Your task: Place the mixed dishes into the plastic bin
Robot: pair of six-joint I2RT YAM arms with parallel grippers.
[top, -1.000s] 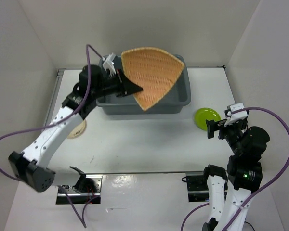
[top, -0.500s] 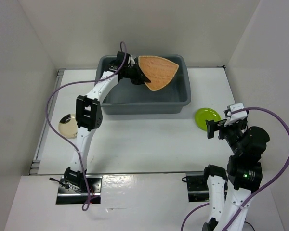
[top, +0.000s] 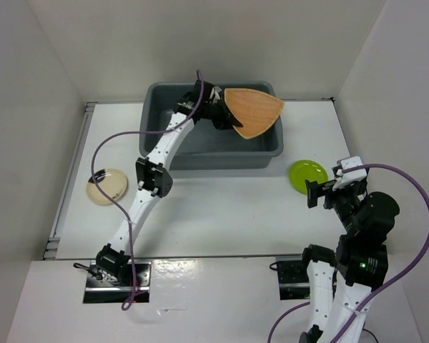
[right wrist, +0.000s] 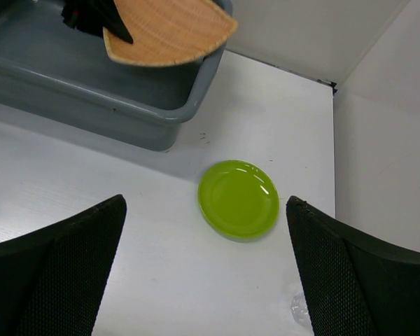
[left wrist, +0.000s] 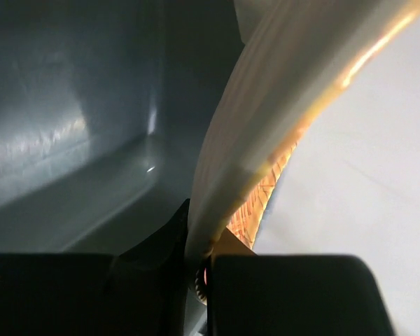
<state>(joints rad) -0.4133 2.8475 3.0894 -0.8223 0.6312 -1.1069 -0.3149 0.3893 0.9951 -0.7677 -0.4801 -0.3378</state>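
Top external: left gripper (top: 232, 123), pinching orange-tan woven triangular plate (top: 257, 111), shifted right over dark grey plastic bin (top: 200, 158) (release likely next); right gripper (top: 313, 193) spread.

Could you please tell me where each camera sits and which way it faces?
Top external: above and behind the bases, facing down at the table; left arm, right arm show.
Left wrist: on the left arm, over the bin, facing along the woven plate's edge; left end effector shows, shut on it.
Right wrist: on the right arm, facing down at the green plate; open right end effector frames it.
Shared: top and right wrist both show bin, woven plate, green plate.
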